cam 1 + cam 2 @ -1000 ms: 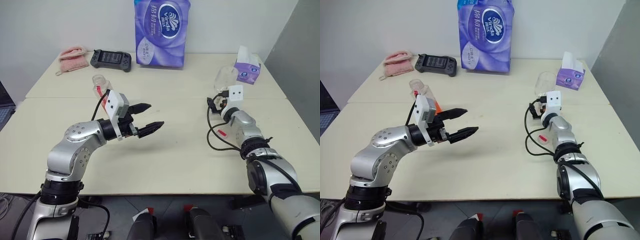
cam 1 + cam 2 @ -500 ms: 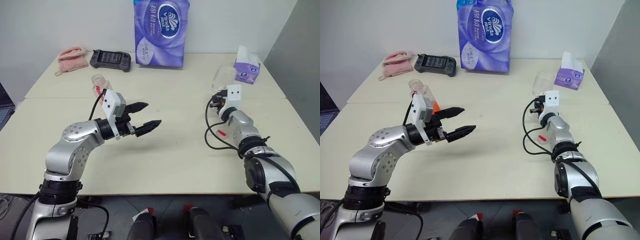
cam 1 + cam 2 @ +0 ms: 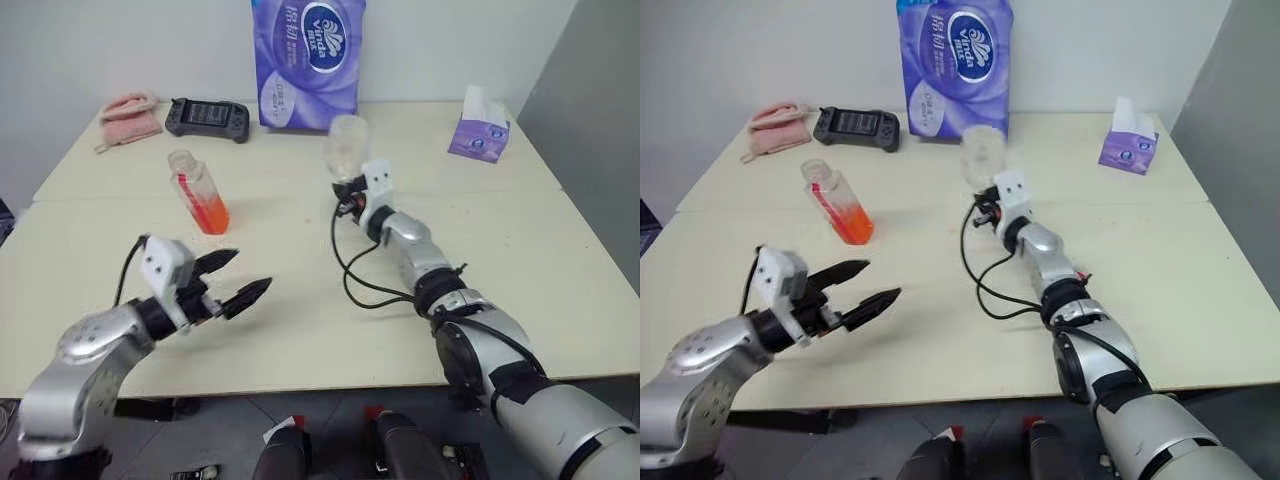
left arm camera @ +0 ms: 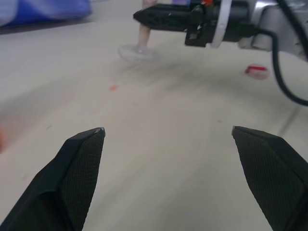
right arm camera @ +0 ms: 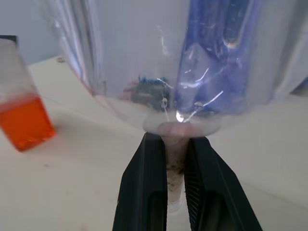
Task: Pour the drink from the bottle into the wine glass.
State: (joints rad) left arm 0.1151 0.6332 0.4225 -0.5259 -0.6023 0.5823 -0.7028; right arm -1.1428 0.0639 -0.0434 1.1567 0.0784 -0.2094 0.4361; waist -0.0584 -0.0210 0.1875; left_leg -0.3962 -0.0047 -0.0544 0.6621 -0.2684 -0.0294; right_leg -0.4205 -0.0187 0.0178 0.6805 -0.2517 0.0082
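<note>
While the right gripper (image 5: 166, 192) is pinching the wine glass (image 3: 345, 148) stem mid-desk, the left gripper (image 3: 232, 278) is hanging wide open, needing the uncapped bottle (image 3: 197, 192) toward the desk's left.

Top of frame there's a big purple tissue pack (image 3: 307, 60), a black game controller (image 3: 207, 117) and pink cloth (image 3: 128, 113) upper left, purple tissue box (image 3: 477, 136) upper right, all on the worktop (image 3: 300, 300).

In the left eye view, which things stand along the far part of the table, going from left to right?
Pink cloth → black game controller → purple tissue pack → small purple tissue box.
</note>
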